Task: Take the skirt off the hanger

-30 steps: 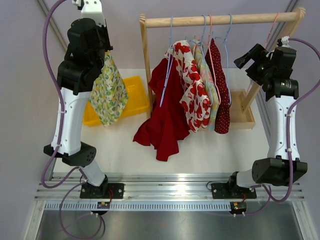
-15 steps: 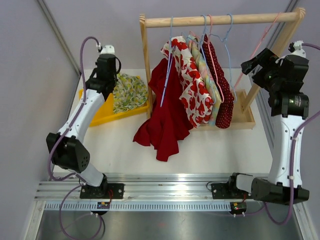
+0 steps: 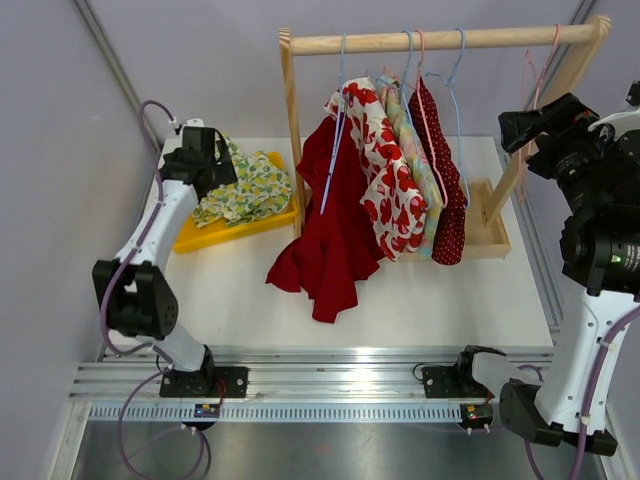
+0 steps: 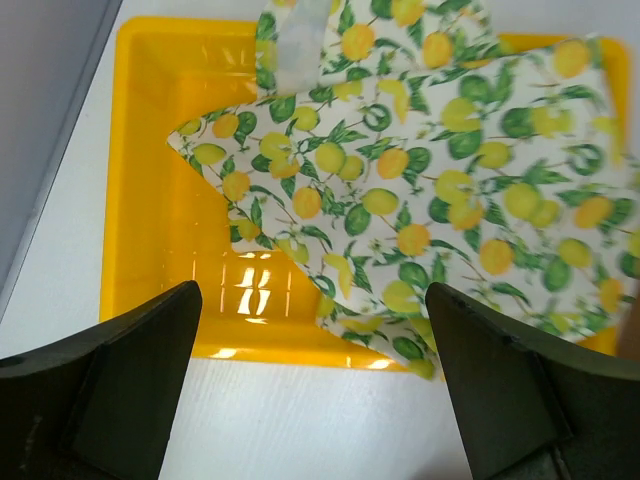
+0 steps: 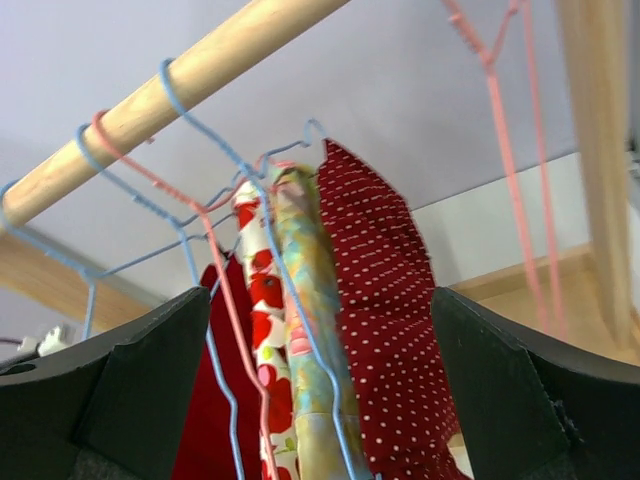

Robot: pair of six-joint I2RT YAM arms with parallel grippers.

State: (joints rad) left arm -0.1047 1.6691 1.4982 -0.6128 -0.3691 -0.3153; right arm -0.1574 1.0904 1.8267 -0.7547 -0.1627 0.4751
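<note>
Skirt [image 4: 420,200] lies in tray [image 4: 150,150], beyond spread left fingers [image 4: 110,390].

Skirt [image 3: 245,188] is off the hanger: white cotton-look fabric printed with yellow lemons and green leaves, lying crumpled and roughly flat in the yellow tray [image 3: 200,237] at the back-left of the table [image 3: 450,300]. It covers the tray's middle and right side, leaves the left part of the floor bare, and one corner laps over the near rim at the right. An empty pink wire hanger [image 5: 535,180] hangs near the right end of the wooden rail [image 3: 440,40], apart from the clothes bunched at the middle.
</note>
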